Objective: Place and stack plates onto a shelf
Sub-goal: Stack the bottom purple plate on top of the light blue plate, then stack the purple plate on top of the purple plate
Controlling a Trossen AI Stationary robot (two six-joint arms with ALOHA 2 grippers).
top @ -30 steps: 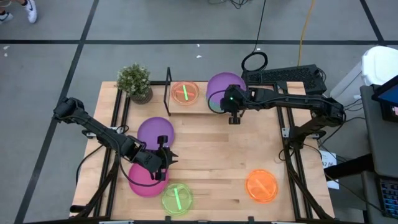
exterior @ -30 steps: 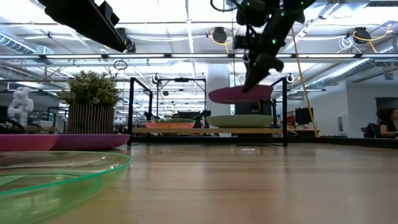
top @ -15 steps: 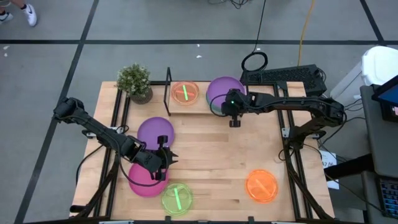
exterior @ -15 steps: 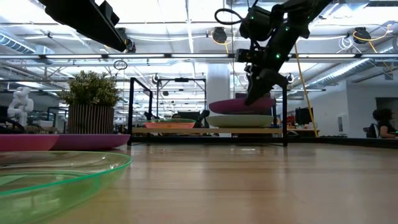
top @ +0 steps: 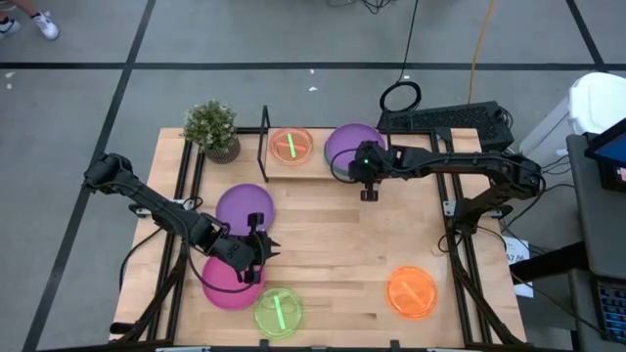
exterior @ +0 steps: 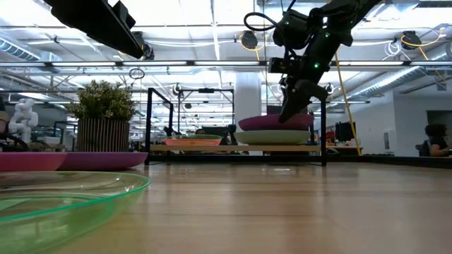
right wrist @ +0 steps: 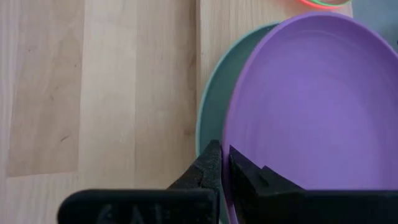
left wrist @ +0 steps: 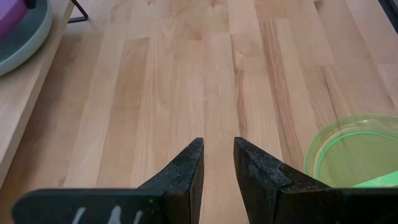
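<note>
On the shelf point(top: 313, 168), a purple plate point(top: 347, 142) lies on a teal plate point(right wrist: 211, 106). Beside them sits a small red-pink plate point(top: 290, 146) with green showing in it. My right gripper point(right wrist: 224, 155) is shut on the purple plate at the stack's near side point(exterior: 288, 113). My left gripper point(top: 264, 246) hovers open over bare table point(left wrist: 219, 149), touching nothing. It is between a second purple plate point(top: 245, 207) and a magenta plate point(top: 225, 284). A lime-green plate point(top: 279, 311) and an orange plate point(top: 411, 291) lie flat near the table's near edge. My right gripper pinches the purple plate's near rim point(right wrist: 231, 134) between its two fingers, one inside the plate and one outside the rim. The fingers slant down from the table's near right side. The plate lies about level on the teal plate point(exterior: 272, 137).
A potted plant point(top: 212, 129) stands at the far left corner, just left of the shelf's black upright end point(top: 264, 132). The table's middle point(top: 342, 235) is bare wood. A keyboard point(top: 445, 119) lies beyond the table's far right corner.
My right gripper has come down over the shelf, carrying the purple plate. The plate was held clear above the teal plate a second ago and now rests on it. The gripper remains shut on the rim.
</note>
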